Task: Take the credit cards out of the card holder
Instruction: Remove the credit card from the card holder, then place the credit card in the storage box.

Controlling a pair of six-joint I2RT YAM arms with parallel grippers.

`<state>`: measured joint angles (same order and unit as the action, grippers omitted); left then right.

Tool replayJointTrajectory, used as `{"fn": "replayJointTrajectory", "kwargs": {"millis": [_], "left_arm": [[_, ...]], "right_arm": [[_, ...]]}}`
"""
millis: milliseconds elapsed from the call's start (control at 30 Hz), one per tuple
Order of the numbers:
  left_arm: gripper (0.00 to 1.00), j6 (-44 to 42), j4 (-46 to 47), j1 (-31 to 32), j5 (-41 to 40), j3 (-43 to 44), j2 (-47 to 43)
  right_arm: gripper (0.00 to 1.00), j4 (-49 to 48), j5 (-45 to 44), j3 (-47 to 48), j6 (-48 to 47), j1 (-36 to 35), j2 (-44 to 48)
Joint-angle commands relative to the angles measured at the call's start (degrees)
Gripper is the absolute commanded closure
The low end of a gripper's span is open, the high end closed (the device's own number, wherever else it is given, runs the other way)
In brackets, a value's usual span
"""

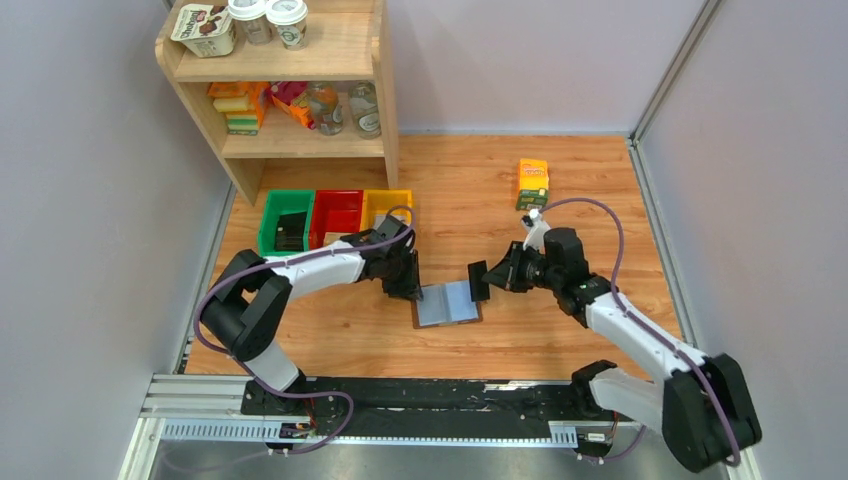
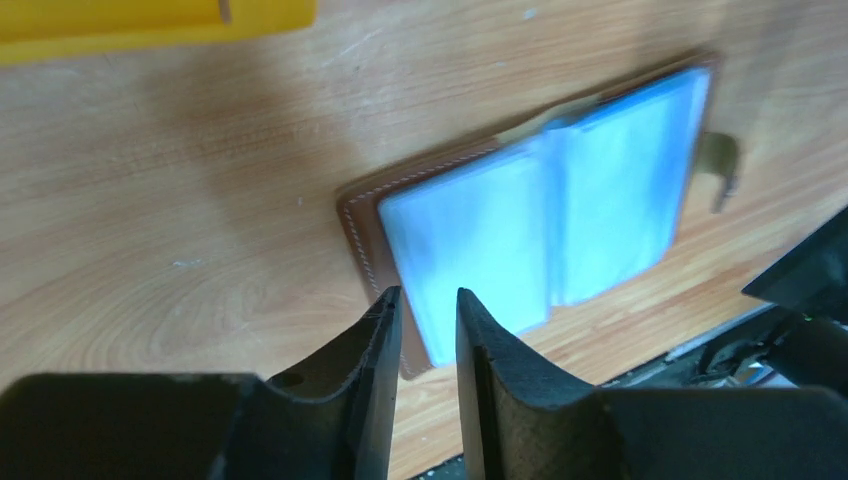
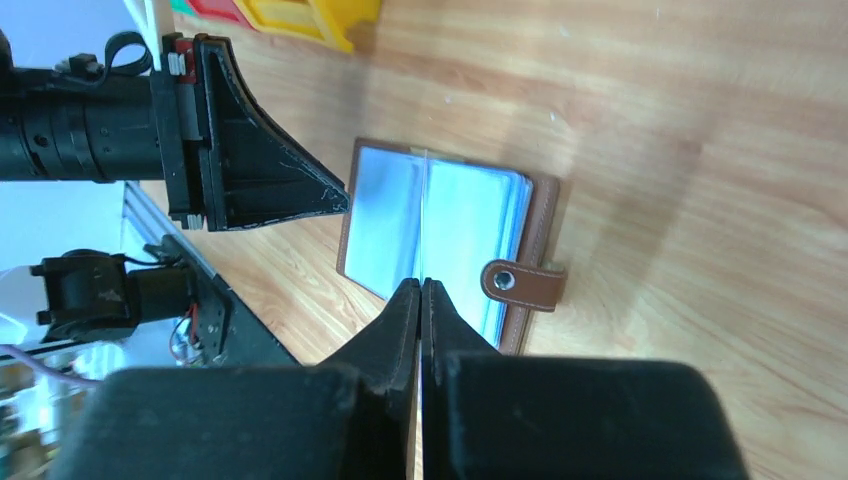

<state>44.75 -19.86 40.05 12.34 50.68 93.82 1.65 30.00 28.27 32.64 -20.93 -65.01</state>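
open brown leather card holder lies mid-frame; left gripper slightly parted, empty; right gripper pinches thin dark rectangular card

My counter carries a wooden shelf. On top of the shelf I see a tub and two lidded cups, and on its middle board two glass jars. Just in front of it sit a green bin, a red bin and a yellow bin. Well to its right stands an upright orange-green carton.

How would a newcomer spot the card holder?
On the wooden table, look between the left gripper and right gripper, nearer the arms than the coloured bins. The card holder lies open flat: the only brown leather book with pale blue sleeves.
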Motion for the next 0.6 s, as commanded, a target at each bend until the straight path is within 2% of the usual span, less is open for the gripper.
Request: {"fn": "replayJointTrajectory", "kwargs": {"millis": [0, 67, 133, 233, 467, 567], "left_arm": [[0.62, -3.09, -6.59, -0.24, -4.69, 8.46, -6.71], [0.55, -3.09, -9.14, -1.20, -5.04, 11.89, -9.96], [0.43, -2.13, -11.08, -2.69, -4.96, 13.30, -12.94], [0.35, 0.94, -12.05, -4.98, -3.38, 13.48, -16.12], [0.34, 10.07, -7.84, -5.78, 4.79, 12.08, -21.22], [0.33, 13.69, -5.29, -5.78, 6.12, 9.98, -22.97]], "right_arm": [[1.00, 9.50, -15.12, 4.94, -7.93, -5.16, 9.97], [1.00, 11.44, -21.26, 6.61, -10.31, -8.76, 12.97], [1.00, 13.02, -28.55, 8.11, -12.86, -14.02, 14.56], [1.00, 13.38, -43.05, 9.96, -17.51, -23.69, 15.27], [1.00, 8.56, -68.11, 14.35, -28.75, -44.79, 8.69], [1.00, 4.25, -76.55, 15.49, -34.90, -51.03, 4.73]]}}
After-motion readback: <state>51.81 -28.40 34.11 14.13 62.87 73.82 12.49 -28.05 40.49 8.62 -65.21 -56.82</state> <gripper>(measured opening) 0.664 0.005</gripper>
